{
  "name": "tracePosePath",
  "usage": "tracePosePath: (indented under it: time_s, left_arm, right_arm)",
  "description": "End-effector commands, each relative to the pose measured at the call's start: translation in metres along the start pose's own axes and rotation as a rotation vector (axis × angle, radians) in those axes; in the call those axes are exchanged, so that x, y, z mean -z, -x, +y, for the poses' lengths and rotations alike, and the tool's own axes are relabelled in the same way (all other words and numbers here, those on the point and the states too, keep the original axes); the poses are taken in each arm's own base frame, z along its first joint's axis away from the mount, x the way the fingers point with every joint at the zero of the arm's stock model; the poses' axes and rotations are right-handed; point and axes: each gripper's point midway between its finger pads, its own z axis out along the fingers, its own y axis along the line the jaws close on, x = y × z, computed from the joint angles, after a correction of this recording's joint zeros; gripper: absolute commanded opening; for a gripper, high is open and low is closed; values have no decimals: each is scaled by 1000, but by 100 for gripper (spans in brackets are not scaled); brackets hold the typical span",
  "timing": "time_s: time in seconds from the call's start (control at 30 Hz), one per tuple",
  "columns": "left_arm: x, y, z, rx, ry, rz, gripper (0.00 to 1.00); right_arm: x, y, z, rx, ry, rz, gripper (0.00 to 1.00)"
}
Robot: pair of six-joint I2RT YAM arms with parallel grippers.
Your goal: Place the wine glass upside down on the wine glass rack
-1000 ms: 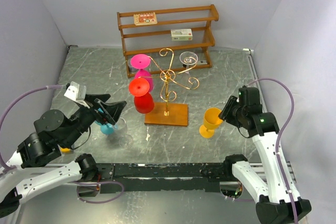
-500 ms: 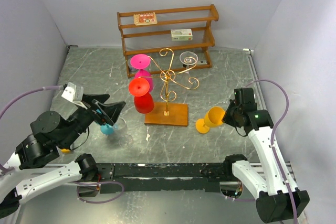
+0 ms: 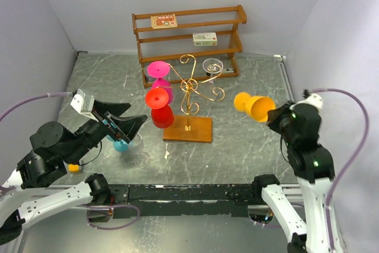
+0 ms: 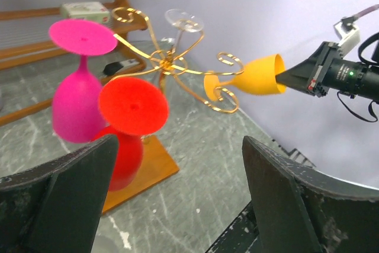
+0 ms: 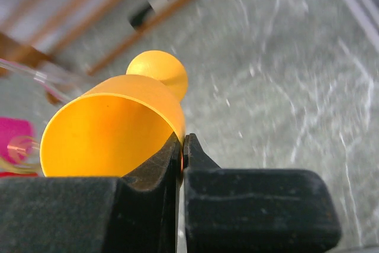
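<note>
My right gripper (image 3: pixel 273 116) is shut on the rim of an orange wine glass (image 3: pixel 253 105) and holds it on its side in the air, foot toward the gold wire rack (image 3: pixel 190 90). In the right wrist view the jaws pinch the glass wall (image 5: pixel 112 128). The rack stands on a square wooden base (image 3: pixel 188 128), with a pink glass (image 3: pixel 158 72), a red glass (image 3: pixel 159 106) and a clear glass (image 3: pixel 212 66) hanging upside down. In the left wrist view the orange glass (image 4: pixel 251 78) sits just right of a scroll arm. My left gripper (image 3: pixel 131 121) is open and empty, left of the rack.
A brown three-tier wooden shelf (image 3: pixel 188 35) with small boxes stands at the back. A clear glass (image 3: pixel 137 146) and a blue glass (image 3: pixel 121 144) stand under my left gripper. A small orange object (image 3: pixel 73 167) lies by the left arm.
My right gripper has lifted the orange glass off the table and tipped it onto its side, foot toward the rack. My left gripper has barely moved.
</note>
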Motion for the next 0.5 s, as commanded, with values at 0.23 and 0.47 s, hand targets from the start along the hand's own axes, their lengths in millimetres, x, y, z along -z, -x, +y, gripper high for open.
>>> tracePosePath:
  time_s: [0.23, 0.47]
  left_arm:
    - [-18, 56, -86, 73, -371, -138, 90]
    - [-44, 70, -130, 168, -557, -191, 86]
  right_arm:
    - [125, 121, 55, -147, 439, -622, 0]
    - [172, 135, 86, -137, 691, -742, 0]
